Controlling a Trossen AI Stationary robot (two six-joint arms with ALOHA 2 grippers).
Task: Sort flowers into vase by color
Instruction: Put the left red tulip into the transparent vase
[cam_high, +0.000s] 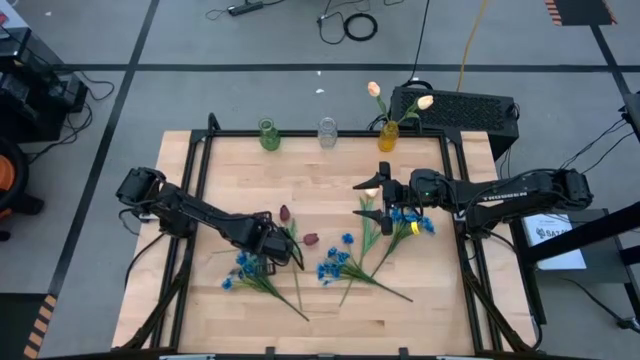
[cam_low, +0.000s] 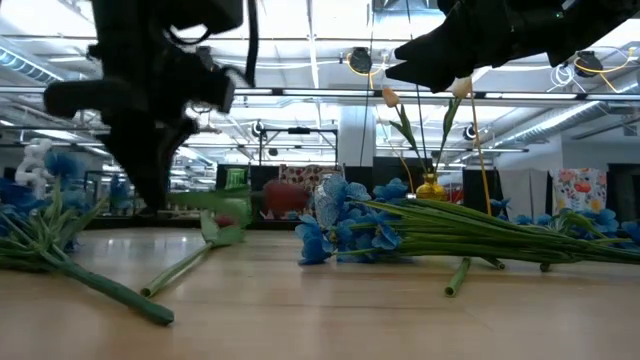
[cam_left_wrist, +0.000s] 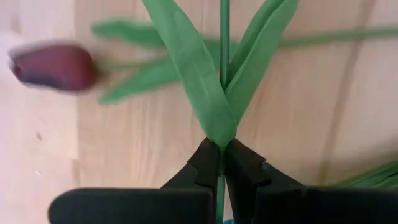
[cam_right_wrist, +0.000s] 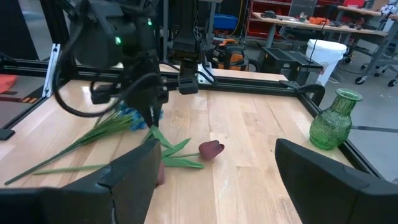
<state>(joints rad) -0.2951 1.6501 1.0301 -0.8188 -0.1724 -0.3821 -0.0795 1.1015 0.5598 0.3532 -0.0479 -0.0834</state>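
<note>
My left gripper points down over the middle of the table, shut on the green stem of a dark red tulip. A second red tulip lies on the wood beside it. Three bunches of blue flowers lie on the boards. Two cream-yellow tulips stand in the yellow vase at the far edge. My right gripper hovers open above the table's right half and touches nothing. My left gripper pinches the tulip's thin stem between its two fingertips, just where the long leaves branch off. The fingers come from above, pointing down, and lie across the stem. The blossom end runs out of the wrist view.
A green vase and a clear vase stand empty at the far edge, left of the yellow one. Black frame rails border the table's left and right sides. Bare wood lies along the near edge.
</note>
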